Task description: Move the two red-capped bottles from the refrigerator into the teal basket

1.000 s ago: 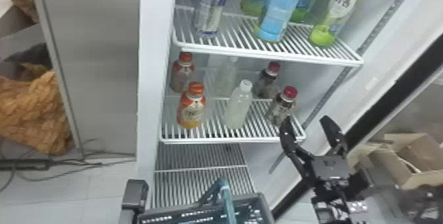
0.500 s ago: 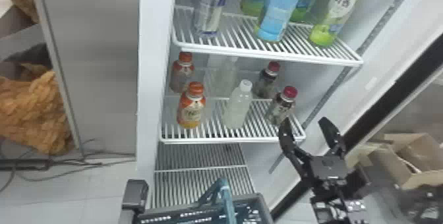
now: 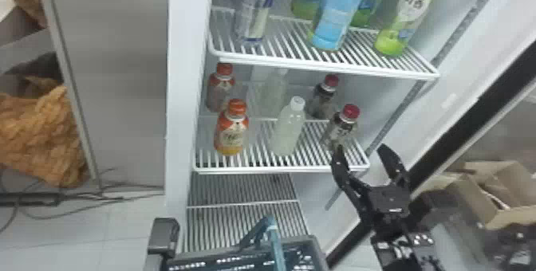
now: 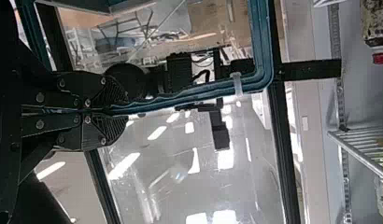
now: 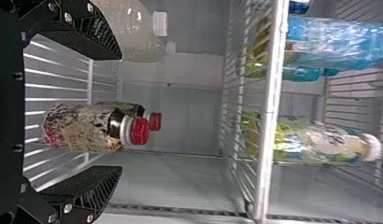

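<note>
At the lower right, in the head view, the right gripper (image 3: 361,150) holds nothing, its two black fingers spread wide. The front red-capped bottle (image 3: 341,128) stands upright on the middle wire shelf (image 3: 279,168), just above and to the left of the gripper, the tip of its left finger overlapping the bottle's base in the view. The rear red-capped bottle (image 3: 325,97) stands farther back on the same shelf, beyond the first. A white-capped bottle (image 3: 288,128) lies farther left of the gripper, and the teal basket (image 3: 309,239) is below and to its left. Left wrist view: the left gripper (image 4: 117,111) has its fingers brought together on the teal basket handle (image 4: 199,91), which extends forward from the fingertips; a red-capped bottle shows well apart from them, inside the refrigerator. Right wrist view: the right gripper's fingers stand far apart, with the front red-capped bottle seen between them and a gap on either side; the rear one shows partly behind it. How deeply the front bottle sits between the fingers cannot be told.
</note>
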`<state>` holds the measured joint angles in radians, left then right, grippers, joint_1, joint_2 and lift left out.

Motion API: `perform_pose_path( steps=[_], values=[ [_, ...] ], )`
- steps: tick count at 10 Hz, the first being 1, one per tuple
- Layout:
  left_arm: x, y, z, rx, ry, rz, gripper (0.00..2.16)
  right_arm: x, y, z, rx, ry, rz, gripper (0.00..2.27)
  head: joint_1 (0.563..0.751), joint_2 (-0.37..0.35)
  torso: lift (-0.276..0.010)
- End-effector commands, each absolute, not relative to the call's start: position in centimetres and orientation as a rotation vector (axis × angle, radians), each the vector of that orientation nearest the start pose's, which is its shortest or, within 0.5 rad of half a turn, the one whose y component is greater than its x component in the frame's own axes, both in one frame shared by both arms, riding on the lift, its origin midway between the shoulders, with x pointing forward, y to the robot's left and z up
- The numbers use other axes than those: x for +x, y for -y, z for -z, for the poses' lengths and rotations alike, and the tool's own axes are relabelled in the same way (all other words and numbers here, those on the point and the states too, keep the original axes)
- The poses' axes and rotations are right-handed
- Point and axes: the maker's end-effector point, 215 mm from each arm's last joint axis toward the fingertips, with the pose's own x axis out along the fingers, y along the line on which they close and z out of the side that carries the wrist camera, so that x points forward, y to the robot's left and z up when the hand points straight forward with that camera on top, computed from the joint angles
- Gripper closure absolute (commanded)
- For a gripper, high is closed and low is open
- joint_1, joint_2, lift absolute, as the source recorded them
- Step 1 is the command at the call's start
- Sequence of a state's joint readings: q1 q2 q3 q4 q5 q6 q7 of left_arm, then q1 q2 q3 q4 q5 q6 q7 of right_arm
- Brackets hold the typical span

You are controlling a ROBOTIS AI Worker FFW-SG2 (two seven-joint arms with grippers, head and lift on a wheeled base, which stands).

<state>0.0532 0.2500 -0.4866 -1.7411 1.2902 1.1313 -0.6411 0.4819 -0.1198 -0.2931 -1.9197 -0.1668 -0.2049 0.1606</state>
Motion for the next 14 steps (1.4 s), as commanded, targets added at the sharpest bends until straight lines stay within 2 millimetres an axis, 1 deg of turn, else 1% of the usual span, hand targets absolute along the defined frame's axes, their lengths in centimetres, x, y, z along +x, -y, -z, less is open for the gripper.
perform_pose_path(
  steps=[1,3,7,10,14],
  values=[
    [21.1,12.3,32.9,-1.156,-1.053,1.553,1.11,44.9,37.5,32.0,-0.106,0.065,0.058,0.17,0.695,-0.35,-0.228],
    [21.1,12.3,32.9,-1.158,-1.055,1.551,1.11,46.3,38.2,33.5,-0.112,0.029,0.067,0.1,0.695,-0.35,-0.228],
    [20.8,12.4,32.8,-1.158,-1.06,1.558,1.11,48.9,39.3,33.9,-0.117,0.028,0.084,0.07,0.695,-0.35,-0.228],
    [20.7,12.5,32.6,-1.158,-1.059,1.565,1.11,50.7,40.0,33.7,-0.12,0.036,0.092,0.07,0.695,-0.35,-0.228],
    [20.6,12.6,32.6,-1.159,-1.062,1.567,1.11,52.4,40.9,34.4,-0.108,0.025,0.104,0.09,0.695,-0.35,-0.228]
  ],
)
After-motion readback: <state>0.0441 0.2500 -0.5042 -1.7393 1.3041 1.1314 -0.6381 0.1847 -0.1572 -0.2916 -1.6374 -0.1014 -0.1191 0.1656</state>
